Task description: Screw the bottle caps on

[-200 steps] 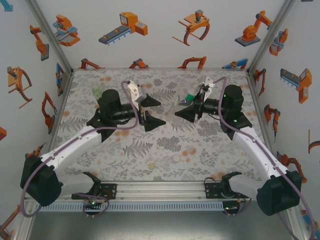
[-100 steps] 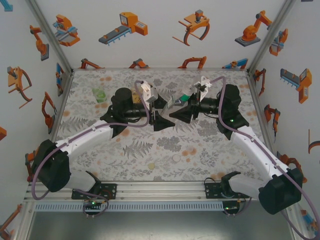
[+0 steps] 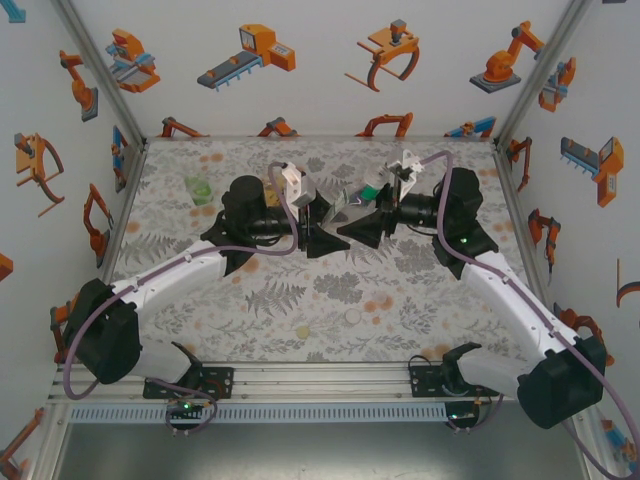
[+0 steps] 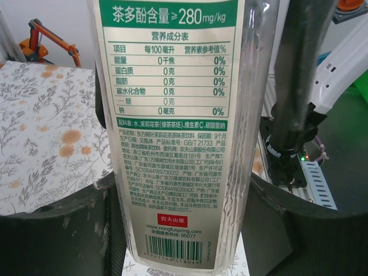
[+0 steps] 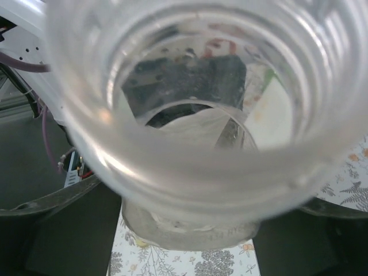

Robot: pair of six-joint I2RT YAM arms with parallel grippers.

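The left gripper (image 3: 320, 218) is part-way open, and its two dark fingers (image 4: 57, 230) lie against opposite sides of the labelled bottle (image 3: 346, 208), closed on it near the barcode at the label's lower end. The right gripper (image 3: 362, 214) faces it from the other side. The same bottle sits between the right gripper's fingers (image 5: 52, 230), seen end-on and blurred. Whether those fingers press the bottle or stand just clear I cannot tell.

From above, the bottle lies tilted between the two grippers, over the middle of the table (image 3: 430, 300). The green bottle (image 3: 197, 187) stands at the far left, well apart from both grippers. The yellow cap (image 3: 303, 331) and white cap (image 3: 352, 317) lie near each other on the table towards the near edge, between the two arms.
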